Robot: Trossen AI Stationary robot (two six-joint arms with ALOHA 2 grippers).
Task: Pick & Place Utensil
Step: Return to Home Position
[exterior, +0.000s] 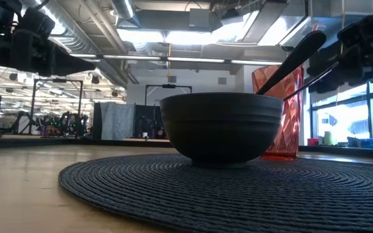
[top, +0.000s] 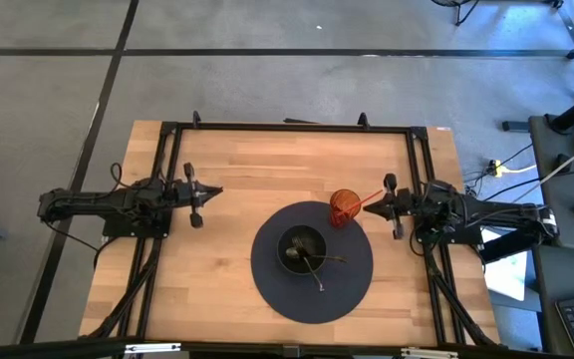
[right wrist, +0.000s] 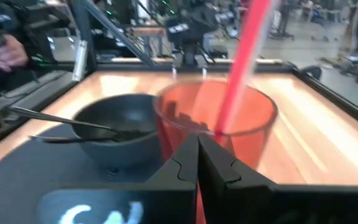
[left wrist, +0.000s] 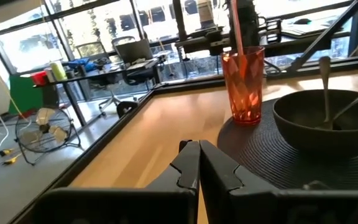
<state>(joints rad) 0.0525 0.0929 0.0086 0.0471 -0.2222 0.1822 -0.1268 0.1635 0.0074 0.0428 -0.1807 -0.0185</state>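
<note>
While both arms lay low at opposite edges of the wooden table [top: 227, 170], the black bowl [top: 302, 247] sat on the round black mat [top: 342, 289], a little toward 11 o'clock from the mat's middle in the high view. The mat itself lay toward 5 o'clock from the table's middle. Two dark utensils [top: 319, 274] rested inside the bowl. One handle leaned out over the rim toward 5 o'clock and the other toward 3 o'clock. One was a spoon and the other a fork. In the low view one broad-ended handle [exterior: 296, 55] rose past the bowl's rim in front of the orange cup [top: 344, 207].

That cup stood upright on the mat's edge at about 1 o'clock, close to the bowl but apart from it. Its red straw [top: 372, 197] tilted toward 2 o'clock.

The left gripper [top: 199, 195] sat at the table's 9 o'clock side, well apart from the mat. Its fingers [left wrist: 188, 165] were pressed together with nothing between them, pointed across the bare wood toward the cup and bowl.

The right gripper [top: 395, 207] sat at the 3 o'clock side, near the cup, which stood at its 9 o'clock. Its fingers [right wrist: 188, 165] were likewise closed flat against each other and empty. The cup filled the right wrist view straight ahead, with the bowl beyond it.
</note>
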